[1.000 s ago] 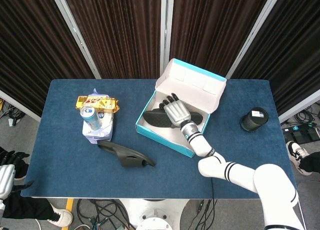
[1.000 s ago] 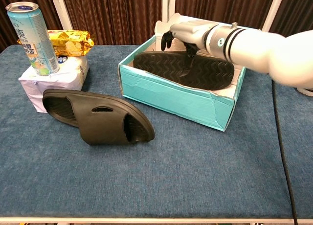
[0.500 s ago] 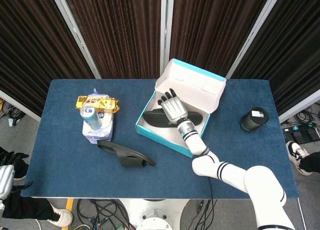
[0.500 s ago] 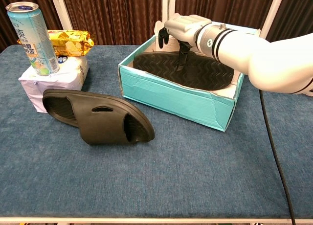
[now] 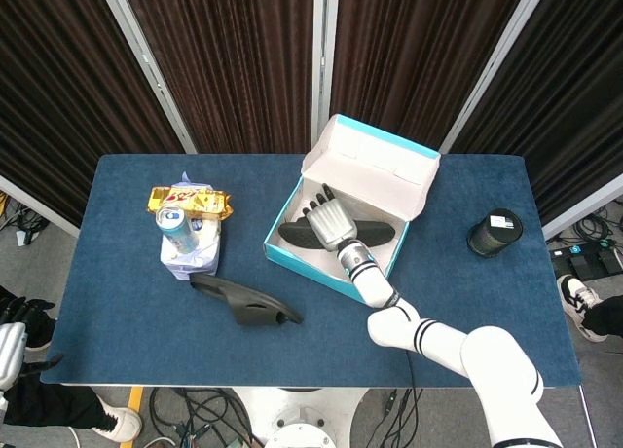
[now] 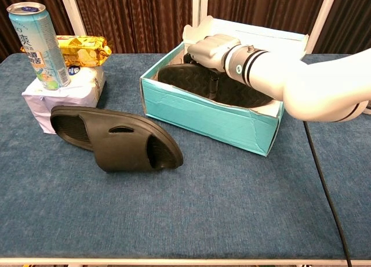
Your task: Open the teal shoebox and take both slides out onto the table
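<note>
The teal shoebox (image 5: 292,248) (image 6: 197,113) stands open at the table's middle, its lid leaning back. One dark slide (image 5: 378,232) (image 6: 237,90) lies sole-up inside it. My right hand (image 5: 328,224) (image 6: 211,48) is lowered into the box over the slide's middle, fingers spread along it, thumb pointing down at the near edge. No firm grip shows. The other slide (image 5: 245,305) (image 6: 113,138) lies on the table in front left of the box. My left hand (image 5: 10,339) hangs off the table's lower left, mostly cut off, holding nothing.
A drink can (image 5: 176,224) (image 6: 36,40) stands on a white packet (image 5: 192,256) (image 6: 64,93) at the left, with a yellow snack bag (image 5: 190,203) (image 6: 81,49) behind it. A black cylinder (image 5: 494,232) stands at the right of the blue table.
My right hand has slid leftward along the slide and sunk lower into the box. The slide on the table and the left hand have not moved.
</note>
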### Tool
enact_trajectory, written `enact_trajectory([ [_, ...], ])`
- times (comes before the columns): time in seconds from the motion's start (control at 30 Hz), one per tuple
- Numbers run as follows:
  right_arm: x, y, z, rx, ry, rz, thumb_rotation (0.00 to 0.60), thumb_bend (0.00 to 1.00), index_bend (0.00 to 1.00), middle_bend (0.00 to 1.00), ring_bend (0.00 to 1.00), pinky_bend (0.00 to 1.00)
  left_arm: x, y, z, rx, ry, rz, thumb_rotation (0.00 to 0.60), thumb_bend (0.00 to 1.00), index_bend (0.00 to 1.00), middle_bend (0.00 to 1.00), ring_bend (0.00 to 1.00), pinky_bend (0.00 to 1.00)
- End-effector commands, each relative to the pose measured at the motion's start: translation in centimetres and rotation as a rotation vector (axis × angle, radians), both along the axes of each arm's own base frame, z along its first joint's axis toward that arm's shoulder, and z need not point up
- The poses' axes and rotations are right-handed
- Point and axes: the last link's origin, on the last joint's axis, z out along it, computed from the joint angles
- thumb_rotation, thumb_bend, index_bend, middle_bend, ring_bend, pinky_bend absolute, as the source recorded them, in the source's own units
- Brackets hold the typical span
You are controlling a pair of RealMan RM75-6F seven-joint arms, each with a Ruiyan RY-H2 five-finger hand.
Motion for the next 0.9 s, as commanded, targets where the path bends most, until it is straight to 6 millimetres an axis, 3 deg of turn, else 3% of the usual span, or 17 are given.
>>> enact_trajectory([
  [0.03, -0.2, 0.8, 0.3, -0.005, -0.021, 0.033, 0.6, 0.15, 0.53, 0.4, 0.29, 0.0, 0.1, 0.1, 0.0, -0.001, -0.003, -0.004, 0.6, 0.0, 0.23, 0.18, 0.09, 0.06],
  [0.2, -0.1, 1.1, 1.5, -0.04, -0.097, 0.08, 0.6, 0.33, 0.7, 0.54, 0.44, 0.0, 0.3, 0.1, 0.0, -0.001, -0.004, -0.015, 0.6, 0.0, 0.23, 0.18, 0.09, 0.06],
  [0.5, 1.0, 1.5, 7.0, -0.069, -0.318, 0.162, 0.6, 0.35, 0.72, 0.56, 0.46, 0.0, 0.6, 0.1, 0.3, 0.004, 0.002, -0.025, 0.6, 0.0, 0.23, 0.18, 0.09, 0.06],
  [0.8, 1.7, 6.7, 15.8, 0.132, -0.579, 0.179, 0.6, 0.35, 0.73, 0.56, 0.46, 0.0, 1.4, 0.4, 0.5, 0.002, 0.007, -0.048, 0.6, 0.0, 0.23, 0.18, 0.09, 0.06],
  [0.9, 1.1, 8.5, 17.8, 0.219, -0.591, 0.148, 0.6, 0.35, 0.73, 0.56, 0.46, 0.0, 1.6, 0.5, 0.5, 0.002, 0.007, -0.055, 0.6, 0.0, 0.23, 0.18, 0.09, 0.06],
])
